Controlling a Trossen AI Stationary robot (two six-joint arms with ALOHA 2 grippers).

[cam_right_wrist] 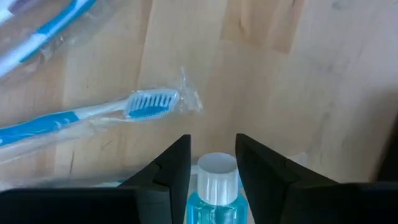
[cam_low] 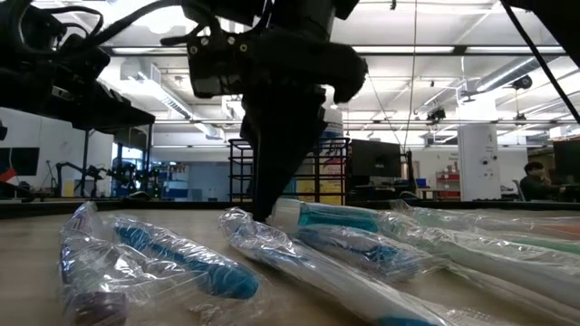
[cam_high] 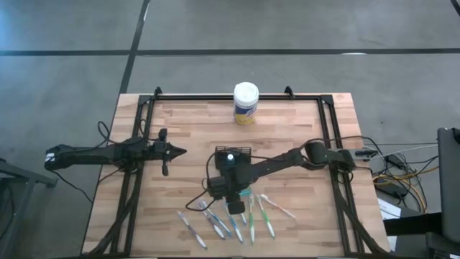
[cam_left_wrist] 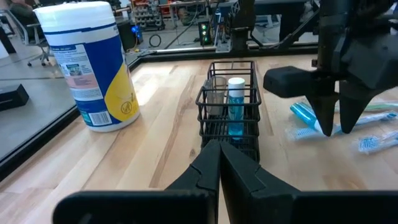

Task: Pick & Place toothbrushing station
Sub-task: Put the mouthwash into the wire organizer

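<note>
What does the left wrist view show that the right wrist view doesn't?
Only the left wrist view shows the black wire caddy holding a white-capped blue tube, the yellow-labelled canister, and the shut left pincer.

Both wrist views show a second blue tube between the right pincer fingers.

Both show wrapped toothbrushes on the wooden table.

caddy [cam_high: 233, 155] mostly under right arm in high view, contents unreadable | tube [cam_right_wrist: 213, 186] cut off at frame edge in right wrist view, only cap + neck seen | low view: right gripper [cam_low: 272, 213] tips hidden behind wrapped toothbrushes [cam_low: 353, 237] | 2nd item in caddy beside blue tube [cam_left_wrist: 236, 99] too dim to ID
</note>
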